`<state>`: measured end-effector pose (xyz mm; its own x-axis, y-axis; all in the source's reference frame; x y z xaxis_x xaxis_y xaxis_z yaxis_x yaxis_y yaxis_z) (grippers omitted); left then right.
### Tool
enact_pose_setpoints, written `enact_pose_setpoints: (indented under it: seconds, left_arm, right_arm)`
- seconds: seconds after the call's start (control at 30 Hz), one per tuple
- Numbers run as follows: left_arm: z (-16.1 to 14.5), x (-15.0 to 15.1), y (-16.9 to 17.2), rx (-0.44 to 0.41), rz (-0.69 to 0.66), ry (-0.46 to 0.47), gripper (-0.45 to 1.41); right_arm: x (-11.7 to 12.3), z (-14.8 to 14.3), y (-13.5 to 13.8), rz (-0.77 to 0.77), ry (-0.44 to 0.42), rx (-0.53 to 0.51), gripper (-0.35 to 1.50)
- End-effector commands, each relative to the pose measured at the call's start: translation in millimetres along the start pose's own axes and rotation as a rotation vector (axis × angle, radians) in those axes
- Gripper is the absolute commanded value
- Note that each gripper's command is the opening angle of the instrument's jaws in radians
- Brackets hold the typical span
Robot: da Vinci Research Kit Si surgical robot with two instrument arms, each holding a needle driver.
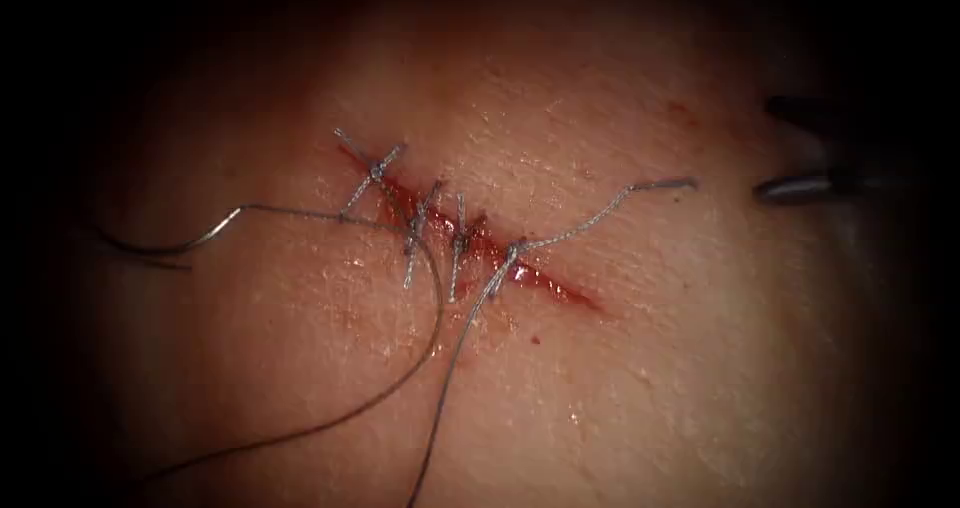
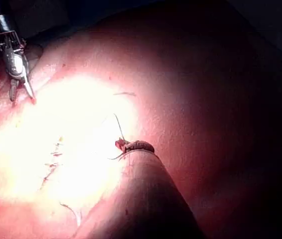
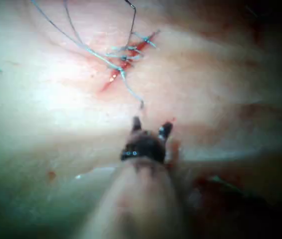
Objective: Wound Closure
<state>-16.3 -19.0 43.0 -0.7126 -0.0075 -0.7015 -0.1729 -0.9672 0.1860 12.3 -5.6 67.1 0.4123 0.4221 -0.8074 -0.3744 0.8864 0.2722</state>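
Right tool [image 1: 775,148] fingers [image 1: 800,186] apart, holding nothing, right of cut [image 1: 470,233]. Needle [image 1: 170,246] lies on tissue [image 1: 650,368] left of cut, free; thread [image 1: 590,223] trails from stitches. No readable writing.

The left tool [image 2: 134,146], its tip smeared red, lies over the brightly lit tissue [image 2: 191,99], with a thin thread [image 2: 119,127] curving beside it. Stitches [image 2: 54,159] cross the cut nearby. Well apart, the right tool [image 2: 22,95] hovers, jaws apart and empty.

Endoscope light falls centrally on the tissue [image 1: 620,368], fading to dark vignetted edges; strong glare in the left wrist view.
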Motion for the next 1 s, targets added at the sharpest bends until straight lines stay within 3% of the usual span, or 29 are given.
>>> enact_pose_setpoints:
  seconds: [0.03, 0.1, 0.17, 0.23, 0.3, 0.33, 0.4, 0.57, 0.7, 1.0]
  left_arm:
    - [0.5, 0.0, 0.9, -0.004, -0.004, 0.002, -0.45]
    - [0.9, 0.9, -0.7, 0.005, -0.006, 0.015, -0.45]
    - [1.0, 1.1, -1.3, 0.010, -0.006, 0.020, -0.45]
    - [1.3, 1.7, -2.8, 0.018, -0.012, 0.031, -0.45]
    - [1.7, 2.7, -5.1, 0.035, -0.021, 0.049, -0.45]
    - [1.7, 2.7, -5.1, 0.035, -0.021, 0.049, -0.45]
    - [2.4, 3.6, -7.0, 0.042, -0.032, 0.059, -0.45]
    - [4.6, 5.0, -9.9, 0.049, -0.032, 0.070, -0.45]
    - [8.9, 5.7, -12.1, 0.045, -0.043, 0.090, -0.45]
    - [14.6, 4.5, -15.2, 0.030, -0.043, 0.093, -0.45]
  right_arm:
    - [0.2, 0.8, -1.6, 0.007, 0.011, 0.014, 1.26]
    - [1.5, 1.6, -4.2, 0.028, 0.060, 0.032, 1.18]
    - [1.9, 1.9, -5.1, 0.032, 0.070, 0.041, 1.15]
    - [2.7, 2.8, -7.1, 0.029, 0.097, 0.069, 0.96]
    - [3.7, 4.1, -9.6, 0.000, 0.132, 0.094, 0.36]
    - [3.7, 4.1, -9.6, 0.000, 0.132, 0.094, 0.36]
    - [4.5, 5.4, -11.0, -0.050, 0.157, 0.089, -0.35]
    - [5.3, 8.8, -11.9, -0.076, 0.184, 0.079, -0.35]
    - [4.1, 13.7, -14.3, -0.106, 0.206, 0.096, -0.35]
    - [4.3, 14.8, -16.6, -0.125, 0.224, 0.141, -0.35]
